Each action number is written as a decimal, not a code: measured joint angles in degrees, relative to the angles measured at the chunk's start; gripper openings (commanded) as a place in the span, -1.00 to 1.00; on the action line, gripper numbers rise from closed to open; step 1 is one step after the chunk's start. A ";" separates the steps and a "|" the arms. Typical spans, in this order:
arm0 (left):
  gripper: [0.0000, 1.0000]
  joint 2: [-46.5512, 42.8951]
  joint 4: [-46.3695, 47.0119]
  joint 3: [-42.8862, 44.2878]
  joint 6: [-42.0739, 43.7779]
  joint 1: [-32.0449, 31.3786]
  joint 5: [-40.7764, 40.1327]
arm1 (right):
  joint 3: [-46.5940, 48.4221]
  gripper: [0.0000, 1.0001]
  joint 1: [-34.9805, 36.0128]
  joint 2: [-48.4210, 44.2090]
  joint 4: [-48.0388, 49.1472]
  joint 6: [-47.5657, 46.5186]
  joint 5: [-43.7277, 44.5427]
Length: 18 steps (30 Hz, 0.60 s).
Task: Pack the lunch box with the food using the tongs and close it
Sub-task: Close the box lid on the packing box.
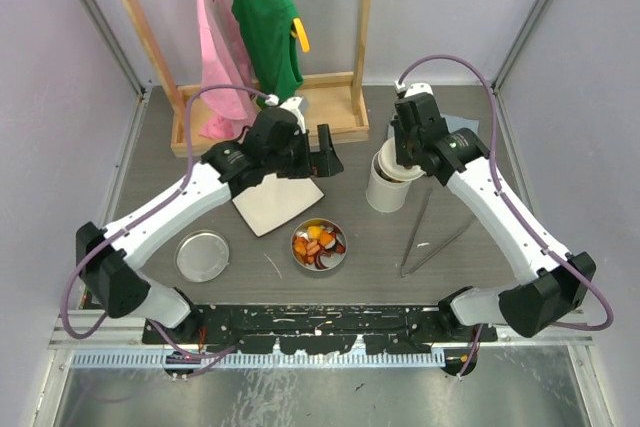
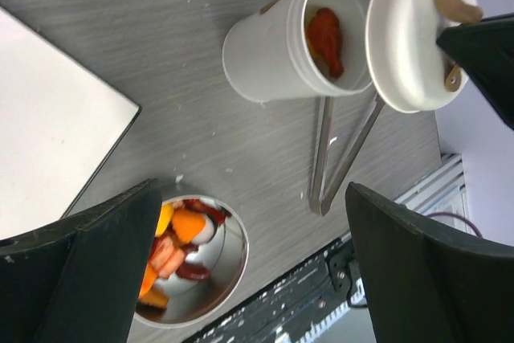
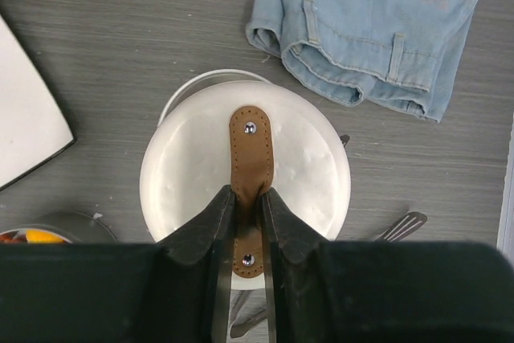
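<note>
A round steel tin (image 1: 319, 245) holds orange, red and white food (image 2: 181, 242), a flat steel disc lies (image 1: 202, 255) to its left, and the lunch box shows as a tall white cup (image 1: 385, 185) with a red piece of food (image 2: 326, 38) inside. My right gripper (image 3: 249, 198) is shut on the brown strap (image 3: 250, 146) of a white round lid (image 3: 193, 166), which hangs tilted just above the cup's mouth. The silver tongs (image 1: 430, 234) lie on the table right of the tin. My left gripper (image 2: 257, 271) hovers open and empty above the table behind the tin, left of the cup.
A white square plate (image 1: 275, 199) lies left of the cup, partly under my left arm. Folded jeans (image 3: 377, 30) sit behind the cup. A wooden rack (image 1: 300, 97) with pink and green garments stands at the back. The arm bases line the near edge.
</note>
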 measured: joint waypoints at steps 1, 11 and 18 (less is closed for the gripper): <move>0.99 1.53 0.63 1.16 -0.02 -0.31 -0.33 | 0.00 -0.54 -1.25 0.59 -0.04 -0.17 -1.09; 0.92 12.48 5.73 10.34 -2.03 -1.90 -1.27 | -0.07 -0.53 -5.22 3.17 0.96 -1.18 -6.91; 0.85 16.90 7.80 12.02 -5.05 -2.03 -0.61 | -0.33 -0.53 -5.84 5.97 2.93 -2.05 -8.85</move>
